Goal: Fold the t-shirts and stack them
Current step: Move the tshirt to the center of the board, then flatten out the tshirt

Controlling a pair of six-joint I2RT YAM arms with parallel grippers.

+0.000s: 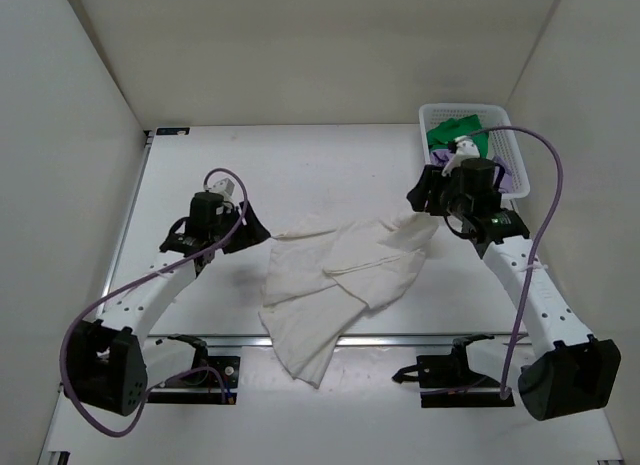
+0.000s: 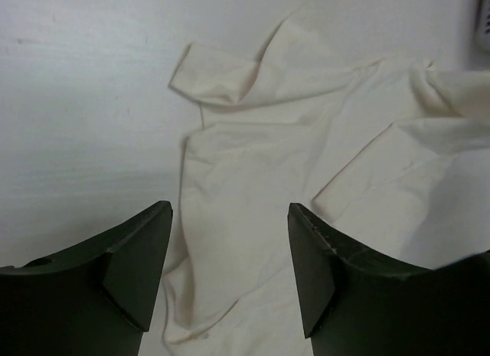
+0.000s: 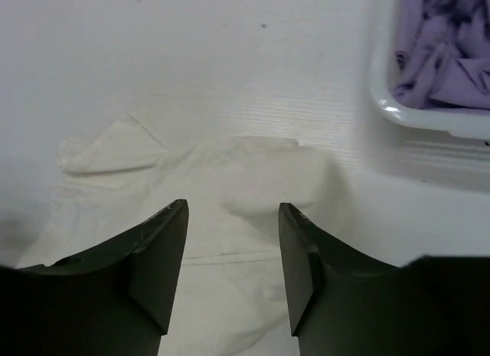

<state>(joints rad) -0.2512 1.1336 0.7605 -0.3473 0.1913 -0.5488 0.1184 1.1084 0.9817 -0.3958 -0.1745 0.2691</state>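
The cream-white t-shirt [image 1: 335, 285] lies rumpled and partly folded over itself in the middle of the table, its hem hanging toward the near edge. My left gripper [image 1: 250, 229] hovers at the shirt's left sleeve corner, and in the left wrist view it [image 2: 228, 218] is open and empty above the cloth [image 2: 306, 142]. By the shirt's right corner my right gripper [image 1: 421, 197] is also open; its wrist view shows the gripper [image 3: 232, 210] with nothing between the fingers, over the shirt [image 3: 230, 168]. The green t-shirt [image 1: 456, 130] and lavender t-shirt [image 3: 452, 50] lie bunched in the basket.
A white lattice basket [image 1: 462, 108] stands at the back right, close behind the right gripper; its rim [image 3: 429, 120] shows in the right wrist view. White walls enclose the table on the left, back and right. A metal rail [image 1: 400, 337] runs along the near edge.
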